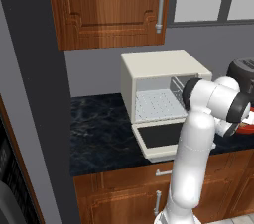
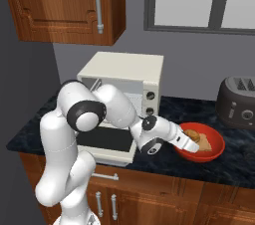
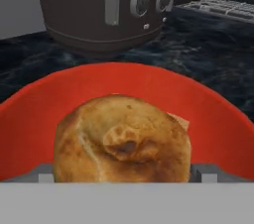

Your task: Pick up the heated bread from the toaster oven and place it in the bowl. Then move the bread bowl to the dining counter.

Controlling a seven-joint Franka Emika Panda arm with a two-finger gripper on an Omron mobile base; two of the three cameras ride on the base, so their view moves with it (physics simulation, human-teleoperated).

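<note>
The heated bread point(image 3: 121, 141), a round golden-brown bun, sits between my fingertips point(image 3: 45, 173) just above the inside of the red bowl point(image 3: 124, 82). My gripper point(image 3: 124, 173) is shut on it. From the right base view, the gripper point(image 2: 191, 142) reaches over the near rim of the bowl point(image 2: 209, 154), with the bread point(image 2: 195, 136) at its tip. The cream-white toaster oven point(image 1: 158, 67) stands to the left of the bowl, its door point(image 1: 158, 136) dropped open and its perforated interior bare. A sliver of the bowl point(image 1: 246, 128) shows behind my arm.
A dark rounded toaster point(image 2: 238, 100) stands on the black marbled counter point(image 2: 164, 107) just behind and right of the bowl. The oven point(image 2: 124, 69) is close on the left. Wooden wall cabinets point(image 1: 109, 5) hang overhead, and a tall dark panel point(image 1: 34, 94) bounds the counter's left.
</note>
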